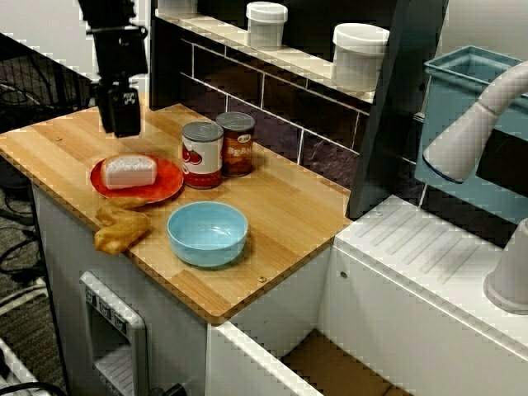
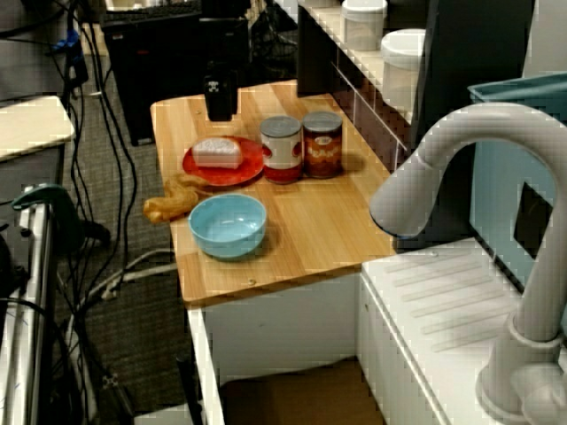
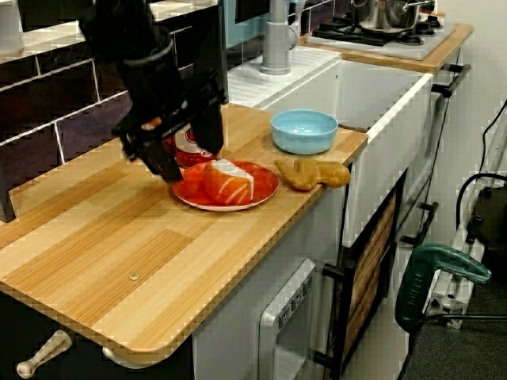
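I'm hanging my gripper (image 1: pixel 120 128) over the far left part of the wooden counter (image 1: pixel 289 206), fingers standing apart and clamping nothing, as the low side view is showing. The salmon piece (image 1: pixel 129 172) is lying on the red plate (image 1: pixel 169 188), just on the near side of me and lower down, its long axis running roughly left to right. A red-and-white can (image 1: pixel 202 154) is standing just right of the plate, and the blue bowl (image 1: pixel 208 233) is sitting nearer.
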`<state>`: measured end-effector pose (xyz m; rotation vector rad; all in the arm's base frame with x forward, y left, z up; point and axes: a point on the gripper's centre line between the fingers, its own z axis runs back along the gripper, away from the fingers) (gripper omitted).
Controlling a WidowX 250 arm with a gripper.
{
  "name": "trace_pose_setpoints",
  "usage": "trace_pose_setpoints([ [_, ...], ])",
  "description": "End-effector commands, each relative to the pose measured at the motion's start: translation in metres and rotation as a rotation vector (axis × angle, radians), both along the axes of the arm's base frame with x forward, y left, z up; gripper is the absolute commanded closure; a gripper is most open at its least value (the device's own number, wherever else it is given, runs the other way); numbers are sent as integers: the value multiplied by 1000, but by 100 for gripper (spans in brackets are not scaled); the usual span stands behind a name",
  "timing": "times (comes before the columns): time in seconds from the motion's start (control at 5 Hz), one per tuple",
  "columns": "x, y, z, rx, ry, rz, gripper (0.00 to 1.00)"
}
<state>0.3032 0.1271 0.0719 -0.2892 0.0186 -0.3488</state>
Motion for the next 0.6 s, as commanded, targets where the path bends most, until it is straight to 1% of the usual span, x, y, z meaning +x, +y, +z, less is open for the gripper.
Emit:
trace_pose_setpoints([
  [0.0,7,-39,39,9,-86,-135,0],
  [0.2,3,-59,38,20,-101,-200,0],
  [0.4,-5,-79,34,34,-112,-285,0],
])
